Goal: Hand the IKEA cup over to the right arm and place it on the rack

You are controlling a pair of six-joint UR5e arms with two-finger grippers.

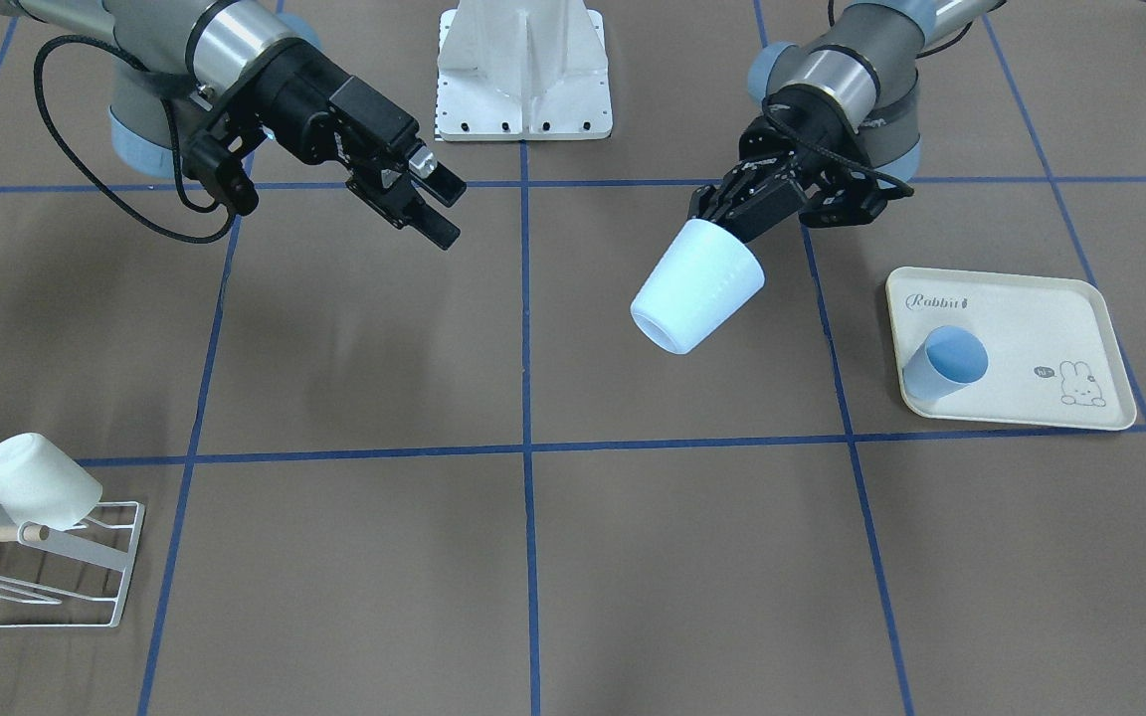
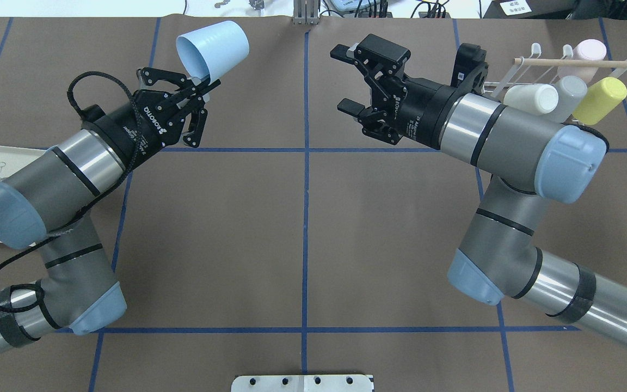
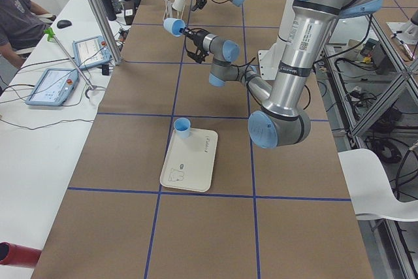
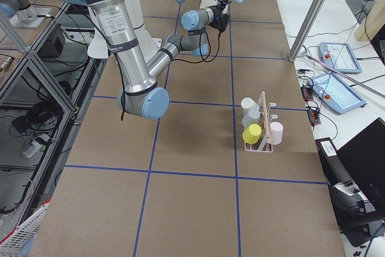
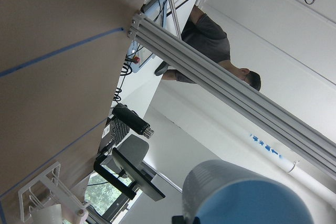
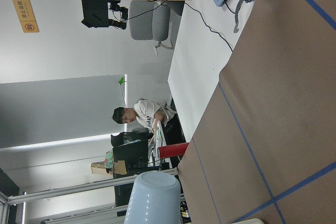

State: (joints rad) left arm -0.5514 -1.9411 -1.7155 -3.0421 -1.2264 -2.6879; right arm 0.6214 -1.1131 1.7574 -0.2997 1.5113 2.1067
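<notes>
1. Above the far middle of the table, off the surface, the IKEA cup point(image 2: 215, 46) hangs tilted in the left gripper point(image 2: 196, 90). Its free end is aimed towards the right arm's side.
2. We judge the step in hand to be the hand-over. The right gripper point(image 2: 343, 78) sits across the centre tape line, well apart from the cup.
3. To do it well, we would bring the right gripper in along the cup's axis. Its fingers should straddle the free half of the body, clear of the left fingers and square to the tapered wall, so the cup cannot squirt out.
4. We would close the right gripper fully before the left lets go, because a moment of double hold is safer than a gap.
5. A grasp on that free half should also leave the mouth open. The cup must go over a prong of the rack point(image 2: 542, 61), which stands on the right arm's far side and already carries four cups.
6. Left pincer: it is clenched on the cup's wall at the end nearest its wrist. The left wrist view shows a darker blue inside there, so we take that end for the mouth, with one finger seemingly inside.
7. Right pincer: the jaws are spread wide, with nothing between them and touching nothing.
8. A second blue cup point(image 1: 946, 363) lies on the rabbit tray point(image 1: 1031, 318).
</notes>
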